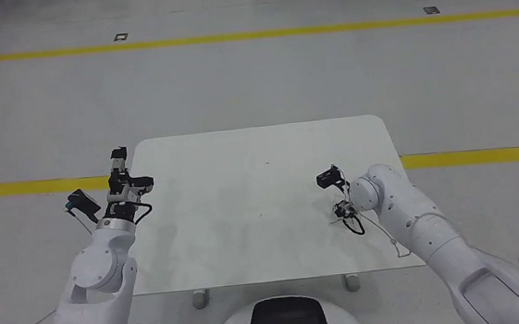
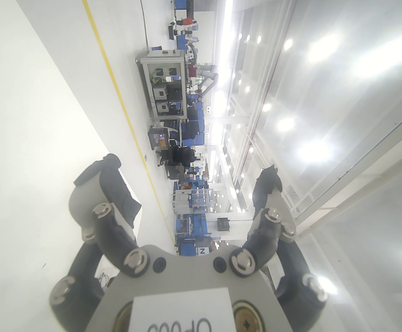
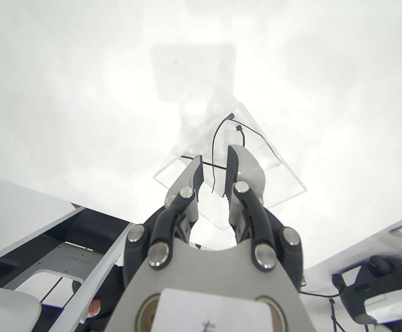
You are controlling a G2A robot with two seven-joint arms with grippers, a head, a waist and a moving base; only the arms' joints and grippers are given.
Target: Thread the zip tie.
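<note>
- Right gripper (image 3: 215,154) hangs closest, its claw partly shut: the two ribbed fingers (image 3: 230,166) stand close together, with their tips down over a clear sheet (image 3: 282,182).
- Zip tie (image 3: 214,141), black and thin, lies on that sheet and shows in the gap between the fingers; I cannot tell whether it touches either one.
- Its long axis runs along the gripper's own reach. The square head lies beyond the fingertips, the strap bows in a shallow curve, and the tail points back toward the palm.
- Another black strap (image 3: 209,165) crosses it squarely, running from one finger to the other. A second small head (image 3: 238,128) lies just beside the first.
- Seen from the top view, this gripper sits over the table (image 1: 260,162), at about 3 o'clock from its middle.
- Left gripper (image 2: 190,165) is released, its fingers spread wide with nothing between them. In the top view it is at the table's 9 o'clock edge, pointing toward 12 o'clock, well apart from the tie.
</note>
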